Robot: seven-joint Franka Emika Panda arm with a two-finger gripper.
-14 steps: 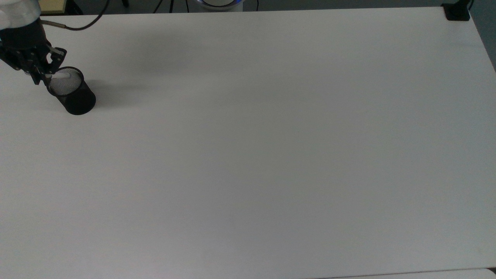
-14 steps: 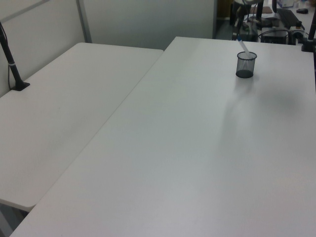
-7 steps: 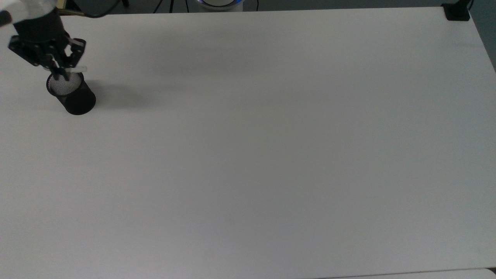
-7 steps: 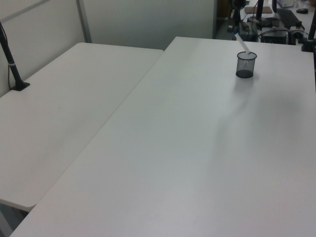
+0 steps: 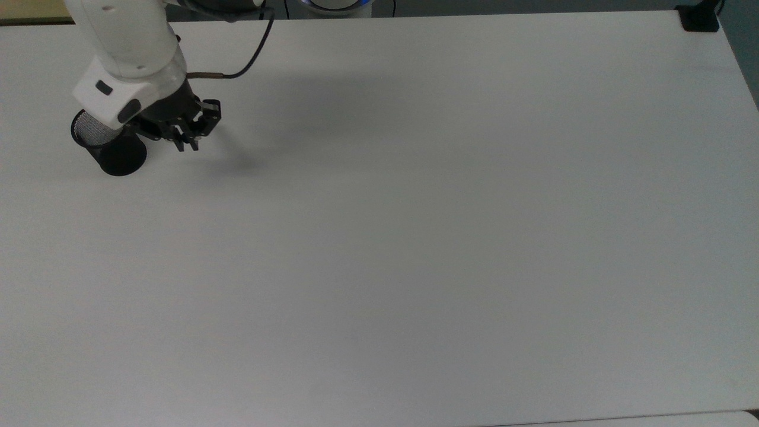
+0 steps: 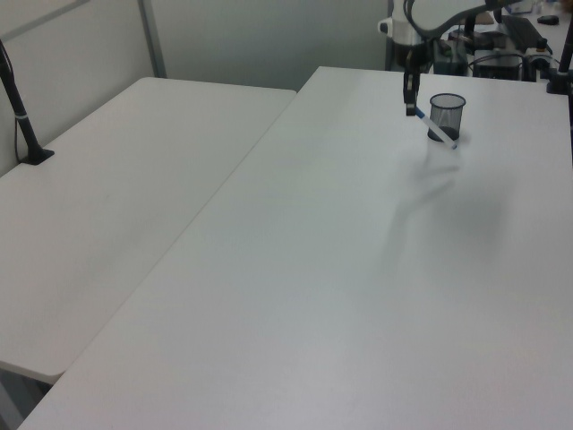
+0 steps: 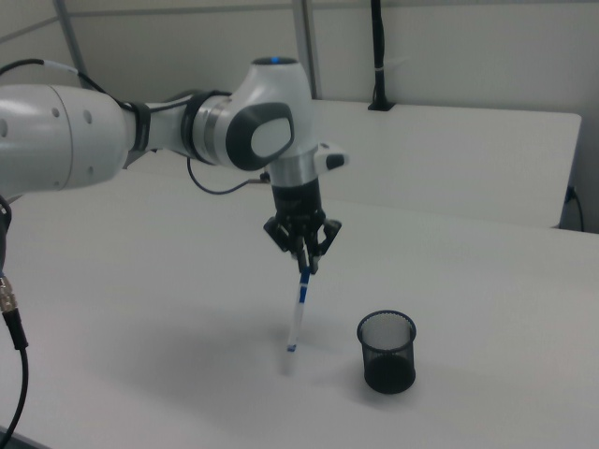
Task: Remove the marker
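Observation:
The marker (image 7: 298, 313) is a slim white pen with a blue cap uppermost and a small blue tail at the bottom. My gripper (image 7: 306, 267) is shut on its cap end. It hangs slightly tilted, its tail low over the table (image 7: 140, 309), outside the black mesh cup (image 7: 387, 351) and to the right view's left of it. In the left view the marker (image 6: 434, 130) slants down from the gripper (image 6: 409, 106) across the front of the cup (image 6: 447, 112). In the top view the gripper (image 5: 190, 145) is to the top view's right of the cup (image 5: 112, 151), whose rim the wrist partly covers.
A black clamp (image 5: 699, 18) sits on the table's corner at the top view's upper right. A second white table (image 6: 107, 197) adjoins at the left view's left, with a black post (image 6: 22, 116) on it. A cable (image 5: 249, 59) trails from the wrist.
The gripper, holding the marker that stood in the cup, has lifted it out and carried it to the top view's right. The arm now reaches over the cup.

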